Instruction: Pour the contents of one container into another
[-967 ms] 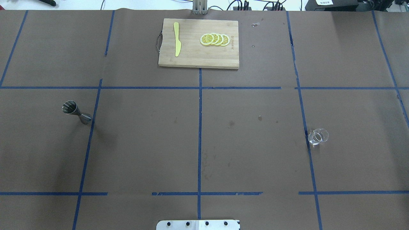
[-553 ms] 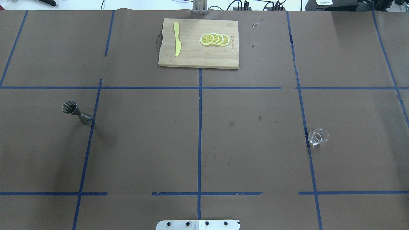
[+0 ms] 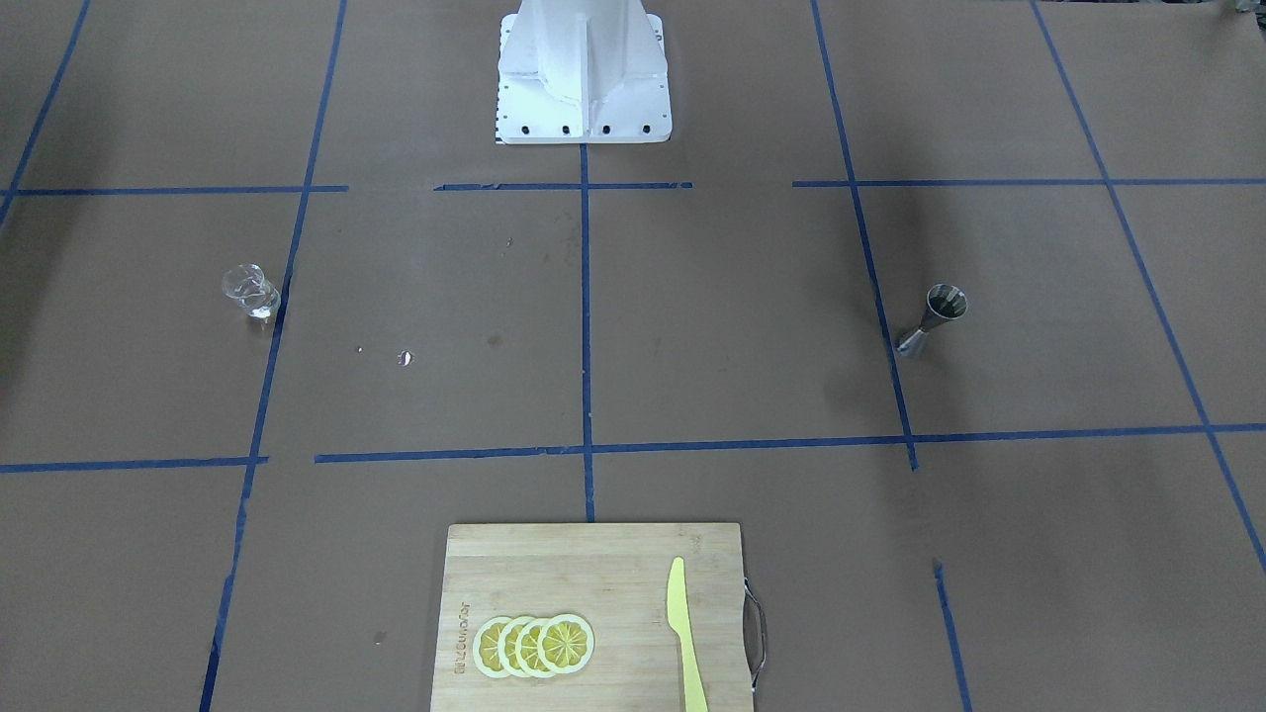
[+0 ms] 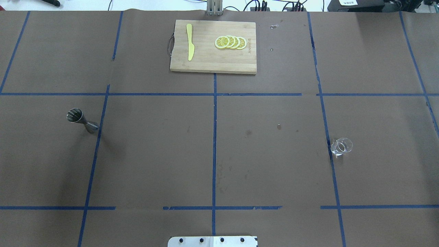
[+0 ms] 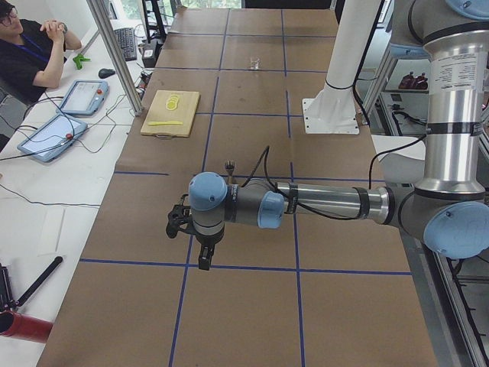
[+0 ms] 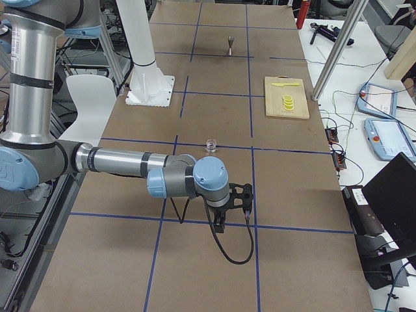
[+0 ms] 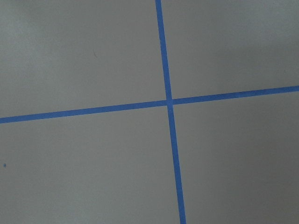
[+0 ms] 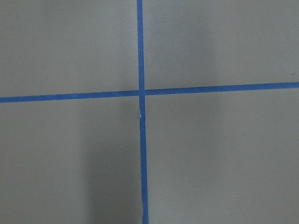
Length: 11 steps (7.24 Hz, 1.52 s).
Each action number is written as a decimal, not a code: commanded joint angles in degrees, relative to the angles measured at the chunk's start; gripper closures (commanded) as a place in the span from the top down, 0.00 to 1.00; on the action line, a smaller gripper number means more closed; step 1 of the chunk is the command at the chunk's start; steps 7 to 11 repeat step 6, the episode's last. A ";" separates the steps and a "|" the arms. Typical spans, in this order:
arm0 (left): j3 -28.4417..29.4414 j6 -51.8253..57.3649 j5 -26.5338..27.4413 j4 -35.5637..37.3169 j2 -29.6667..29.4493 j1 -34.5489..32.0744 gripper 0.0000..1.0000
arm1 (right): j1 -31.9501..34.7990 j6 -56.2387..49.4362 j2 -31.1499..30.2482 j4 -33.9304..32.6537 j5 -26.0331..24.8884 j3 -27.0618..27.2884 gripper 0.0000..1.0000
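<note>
A steel jigger (image 4: 82, 120) (image 3: 935, 318) stands upright on the table's left side, beside a blue tape line. A small clear glass (image 4: 341, 146) (image 3: 249, 291) stands on the right side. Neither gripper shows in the overhead or front views. In the exterior left view my left gripper (image 5: 178, 222) hangs over the table's near end, well short of the jigger (image 5: 228, 165). In the exterior right view my right gripper (image 6: 244, 195) hovers nearer than the glass (image 6: 210, 144). I cannot tell whether either is open or shut. Both wrist views show only brown paper and crossing tape.
A wooden cutting board (image 4: 212, 63) lies at the far middle with a yellow knife (image 4: 189, 43) and several lemon slices (image 4: 230, 42) on it. The robot's white base (image 3: 584, 69) stands at the near middle edge. An operator (image 5: 34, 50) sits beyond the table.
</note>
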 commanded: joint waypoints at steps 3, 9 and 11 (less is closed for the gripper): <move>0.14 0.09 0.06 -0.07 0.09 0.00 1.00 | 0.00 -0.07 -0.39 0.00 0.15 -0.05 1.00; 0.23 0.09 -0.03 -0.16 0.09 0.00 1.00 | 0.00 -0.07 -0.48 0.00 0.85 -0.14 1.00; 0.23 0.09 -0.03 -0.16 0.09 0.00 1.00 | 0.00 -0.07 -0.48 0.00 0.85 -0.14 1.00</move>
